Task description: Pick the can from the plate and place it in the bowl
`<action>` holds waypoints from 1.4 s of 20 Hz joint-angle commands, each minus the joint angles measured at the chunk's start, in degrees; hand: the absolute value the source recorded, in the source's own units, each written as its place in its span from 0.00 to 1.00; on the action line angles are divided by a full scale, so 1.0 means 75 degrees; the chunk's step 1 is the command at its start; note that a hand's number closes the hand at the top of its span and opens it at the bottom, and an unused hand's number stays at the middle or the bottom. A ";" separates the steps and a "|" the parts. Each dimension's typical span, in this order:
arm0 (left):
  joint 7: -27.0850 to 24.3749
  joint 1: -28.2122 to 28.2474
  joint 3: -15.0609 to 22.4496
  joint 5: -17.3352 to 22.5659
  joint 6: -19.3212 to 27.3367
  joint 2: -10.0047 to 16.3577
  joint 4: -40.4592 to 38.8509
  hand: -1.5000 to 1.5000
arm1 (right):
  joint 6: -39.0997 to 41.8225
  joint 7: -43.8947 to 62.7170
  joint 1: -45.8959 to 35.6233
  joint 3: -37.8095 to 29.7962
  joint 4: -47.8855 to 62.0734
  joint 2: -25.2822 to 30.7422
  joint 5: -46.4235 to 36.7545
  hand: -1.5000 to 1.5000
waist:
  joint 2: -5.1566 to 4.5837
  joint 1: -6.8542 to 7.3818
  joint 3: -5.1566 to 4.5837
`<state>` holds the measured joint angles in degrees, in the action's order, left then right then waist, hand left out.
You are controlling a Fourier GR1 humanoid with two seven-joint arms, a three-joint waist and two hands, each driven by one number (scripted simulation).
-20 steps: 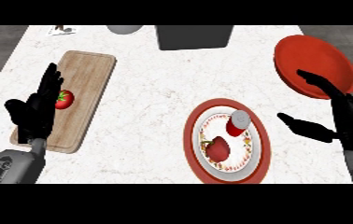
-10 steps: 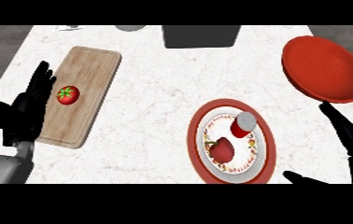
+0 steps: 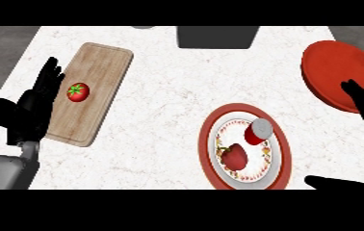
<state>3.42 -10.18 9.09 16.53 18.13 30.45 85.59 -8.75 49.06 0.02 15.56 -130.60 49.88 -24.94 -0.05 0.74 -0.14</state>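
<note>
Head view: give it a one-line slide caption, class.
Can upright on plate; bowl at right; left hand and right hand open, off the can.

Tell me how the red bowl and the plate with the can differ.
The bowl is plain red all over; the plate has a red rim round a white patterned middle. The bowl shows nothing in it; the plate carries the can and a red vegetable. The bowl lies farther back, at the view's right edge; the plate lies nearer. Both are round.
</note>
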 commanded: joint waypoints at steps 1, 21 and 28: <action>0.0230 -0.0095 -0.0079 0.0012 -0.0206 0.0226 0.0197 0.50 | 0.1567 0.0741 -0.0875 0.0025 0.0421 0.0557 0.1032 0.00 | -0.0040 0.0198 -0.0004; 0.0107 -0.0144 -0.0156 -0.0583 -0.0070 -0.0467 -0.0190 0.50 | 0.4415 0.1773 -0.3697 0.1968 0.4432 -0.1438 0.2645 0.00 | -0.0008 -0.0022 0.0013; -0.0110 0.0301 -0.0639 -0.0440 -0.0565 -0.0369 -0.0064 0.50 | 0.3882 0.1276 -0.3685 0.2398 0.4582 -0.1772 0.0676 0.00 | 0.0007 -0.0057 0.0016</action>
<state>3.17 -8.16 5.59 13.35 15.18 27.92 85.81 19.89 56.36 -27.05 32.00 -97.53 38.46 -13.54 -0.02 0.57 -0.03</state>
